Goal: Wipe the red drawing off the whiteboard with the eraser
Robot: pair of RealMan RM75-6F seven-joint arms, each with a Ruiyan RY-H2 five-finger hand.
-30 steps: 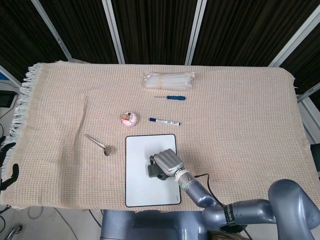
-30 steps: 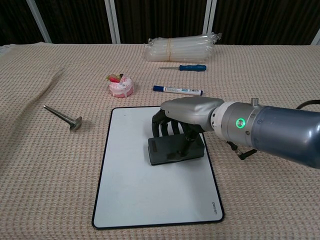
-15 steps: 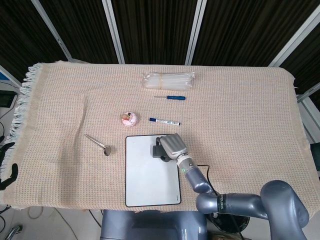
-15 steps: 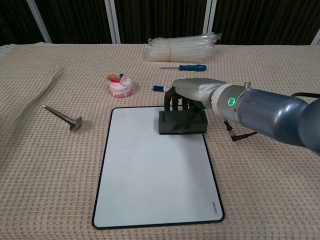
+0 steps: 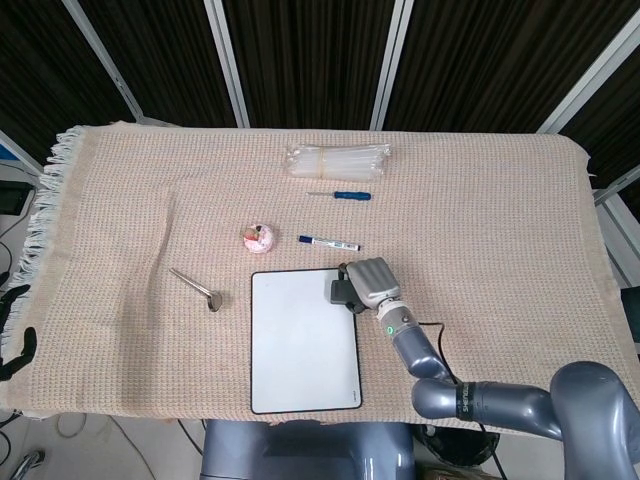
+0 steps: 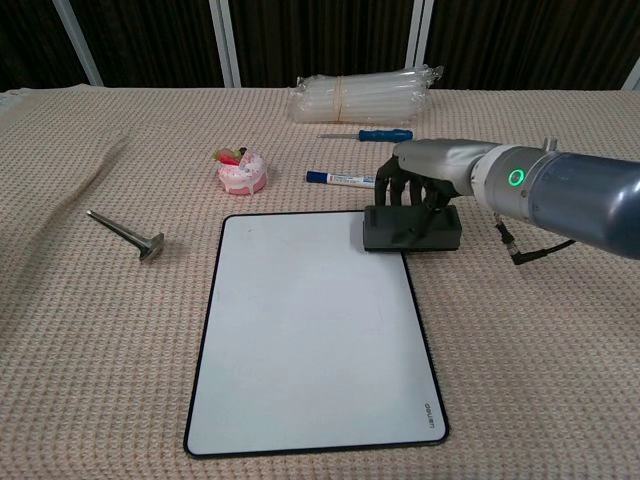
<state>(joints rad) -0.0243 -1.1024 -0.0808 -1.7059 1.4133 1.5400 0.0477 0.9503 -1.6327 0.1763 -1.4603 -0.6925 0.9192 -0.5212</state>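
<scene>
Fingers of the right hand (image 6: 432,178) grip the dark block eraser (image 6: 411,229), which straddles the top right edge of the blank black-framed rectangular whiteboard (image 6: 300,340) on the beige woven cloth (image 6: 90,330).

glossy whiteboard (image 6: 300,330), coarse woven cloth (image 6: 90,330), seemingly matt eraser (image 6: 412,231)

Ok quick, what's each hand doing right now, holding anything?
Left hand: at the left edge of the head view, holding nothing.
Right hand: holding the eraser at the whiteboard's far right corner.
</scene>
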